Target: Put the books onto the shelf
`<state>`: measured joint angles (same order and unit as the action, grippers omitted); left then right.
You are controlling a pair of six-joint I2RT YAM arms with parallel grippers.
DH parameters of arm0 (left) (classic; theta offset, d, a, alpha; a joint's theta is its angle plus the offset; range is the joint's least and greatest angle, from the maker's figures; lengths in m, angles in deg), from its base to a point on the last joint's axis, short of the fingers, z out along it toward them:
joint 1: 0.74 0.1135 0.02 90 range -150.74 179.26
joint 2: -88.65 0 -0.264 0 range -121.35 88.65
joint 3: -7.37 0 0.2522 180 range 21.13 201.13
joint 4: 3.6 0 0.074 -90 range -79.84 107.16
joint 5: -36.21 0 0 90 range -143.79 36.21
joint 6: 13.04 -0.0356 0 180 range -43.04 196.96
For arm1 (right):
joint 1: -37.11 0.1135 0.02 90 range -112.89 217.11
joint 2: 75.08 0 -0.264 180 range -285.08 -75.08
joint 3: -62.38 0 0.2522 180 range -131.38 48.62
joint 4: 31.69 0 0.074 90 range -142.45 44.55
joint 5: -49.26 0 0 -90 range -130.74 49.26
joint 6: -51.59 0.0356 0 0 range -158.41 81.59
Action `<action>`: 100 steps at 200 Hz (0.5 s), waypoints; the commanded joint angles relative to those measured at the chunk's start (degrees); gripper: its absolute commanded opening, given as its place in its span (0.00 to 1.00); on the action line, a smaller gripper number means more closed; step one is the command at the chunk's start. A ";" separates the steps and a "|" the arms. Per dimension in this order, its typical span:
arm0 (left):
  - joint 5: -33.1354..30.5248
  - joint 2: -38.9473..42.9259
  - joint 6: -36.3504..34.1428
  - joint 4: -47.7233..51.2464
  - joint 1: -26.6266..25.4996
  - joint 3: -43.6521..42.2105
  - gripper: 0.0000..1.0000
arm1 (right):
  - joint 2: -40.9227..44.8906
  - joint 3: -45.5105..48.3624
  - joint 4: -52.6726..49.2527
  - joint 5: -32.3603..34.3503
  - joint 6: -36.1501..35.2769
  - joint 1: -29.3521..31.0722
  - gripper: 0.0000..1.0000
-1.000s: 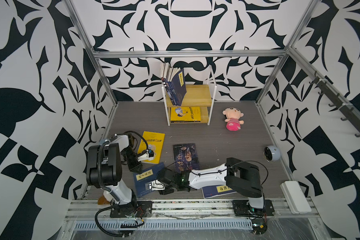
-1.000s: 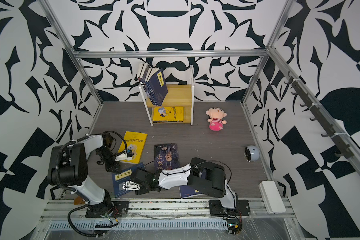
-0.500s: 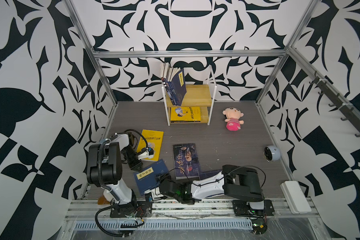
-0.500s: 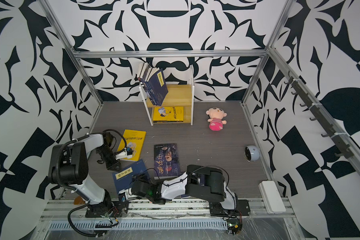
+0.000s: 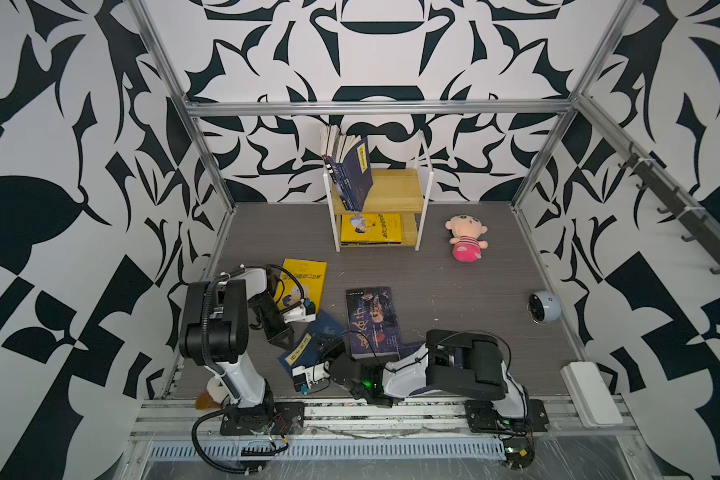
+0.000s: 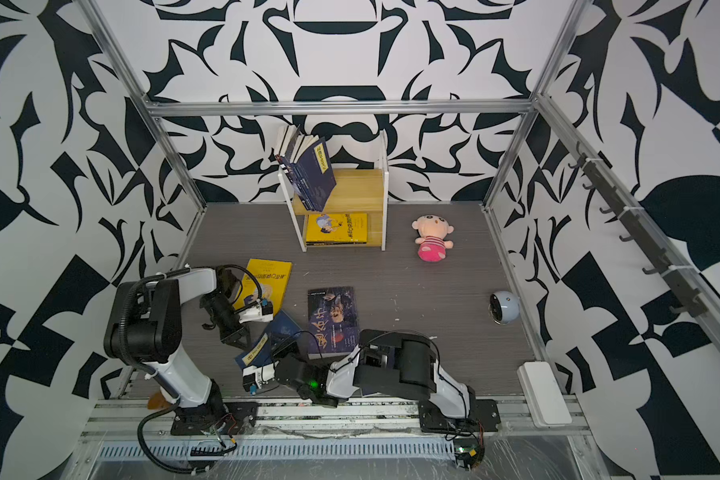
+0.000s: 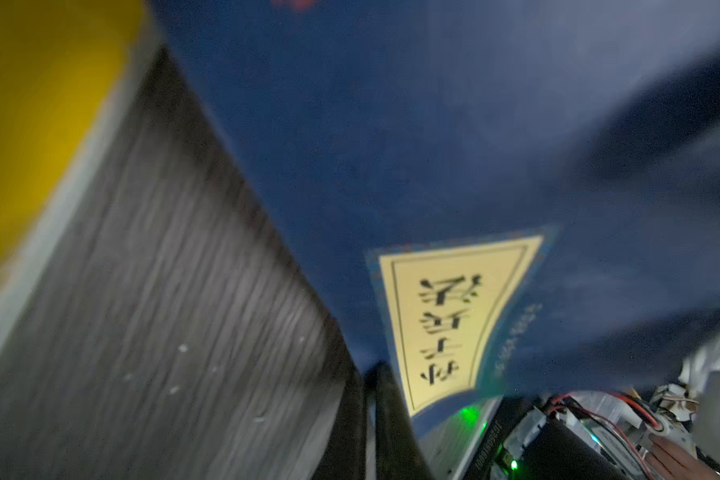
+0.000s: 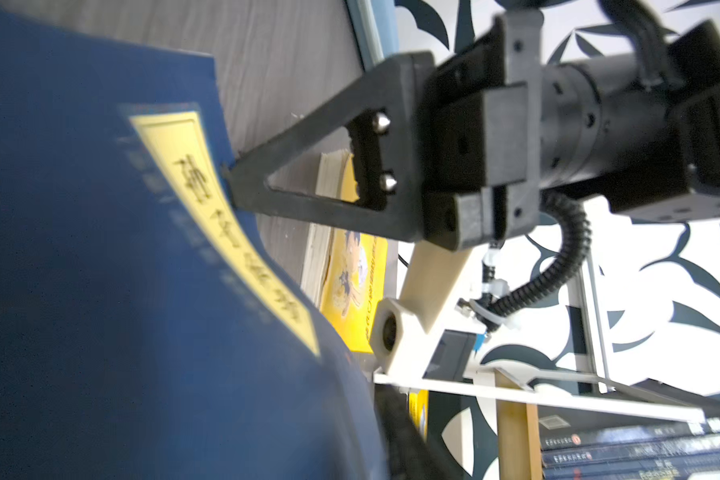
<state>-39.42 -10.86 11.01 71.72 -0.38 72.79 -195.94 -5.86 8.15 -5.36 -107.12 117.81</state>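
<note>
A navy book with a yellow label (image 5: 308, 347) (image 6: 262, 345) is tilted up off the floor at the front, between my two grippers, and it bows slightly. My left gripper (image 5: 284, 341) (image 7: 373, 374) is shut, pinching the book's left edge beside the label. My right gripper (image 5: 333, 348) is closing on the opposite edge; one dark finger (image 8: 395, 428) shows beside the cover, and the book hides the other. A yellow book (image 5: 304, 278) and a dark book with gold calligraphy (image 5: 373, 320) lie flat on the floor. The shelf (image 5: 395, 191) at the back holds leaning navy books (image 5: 352, 178) and a yellow book (image 5: 371, 228).
A pink plush doll (image 5: 466, 237) lies right of the shelf. A round pale-blue device (image 5: 544, 306) sits near the right wall, and a white box (image 5: 591, 392) at the front right. Part of another navy book (image 5: 410, 347) shows under my right arm.
My right arm lifted its gripper away from the front rail and its jaws narrowed on the navy book. The book turned and rose off the floor. My left gripper closed at its edge.
</note>
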 commanded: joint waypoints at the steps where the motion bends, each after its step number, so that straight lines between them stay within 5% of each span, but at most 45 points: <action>1: 1.75 1.53 0.50 -0.01 -0.61 -0.92 0.13 | 3.65 0.47 8.25 0.40 2.66 -0.46 0.00; 57: 9.46 14.23 3.79 2.50 -0.45 7.93 0.48 | 11.61 5.49 4.00 -0.15 7.68 -1.05 0.00; 100: 13.76 20.85 16.47 -8.56 -0.11 12.67 0.70 | 20.84 8.52 -4.07 -2.06 16.52 -3.18 0.00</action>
<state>-30.22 8.14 19.29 68.22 -0.71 83.15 -181.58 1.72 5.86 -6.28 -98.75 115.85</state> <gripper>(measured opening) 0.662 0.089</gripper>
